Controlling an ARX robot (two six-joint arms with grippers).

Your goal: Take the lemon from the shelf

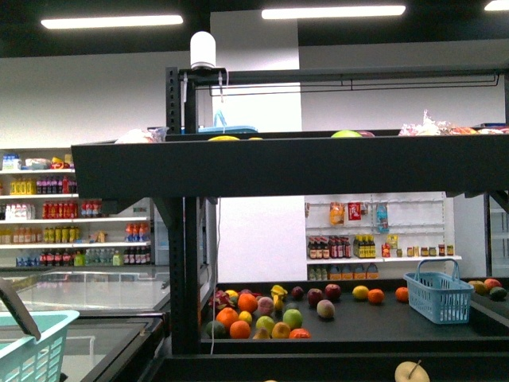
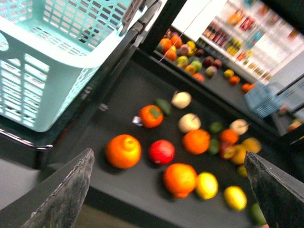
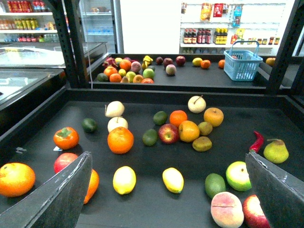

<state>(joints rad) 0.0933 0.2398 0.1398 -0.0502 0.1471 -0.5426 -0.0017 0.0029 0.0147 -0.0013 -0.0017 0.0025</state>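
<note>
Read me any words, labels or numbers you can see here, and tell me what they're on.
No text can be read.
Labels on the bottles on the white racks: too small.
Print on the hanging packets: blurred.
Blue basket: no lettering visible.

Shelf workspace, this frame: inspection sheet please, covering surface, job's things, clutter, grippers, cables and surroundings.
Surface: black shelf tray, fruit scattered across it.
Job's things: one lemon and a second lemon, apart, in the tray's near part; neither held.
Clutter: oranges, red apple, avocados, chilli, pear; blue basket on the far tray; teal basket beside the shelf.
Grippers: left gripper open, empty; right gripper open, empty.
Cables: thin cable running down beside the rack post.
Surroundings: white racks of bottles; ceiling lights.
</note>
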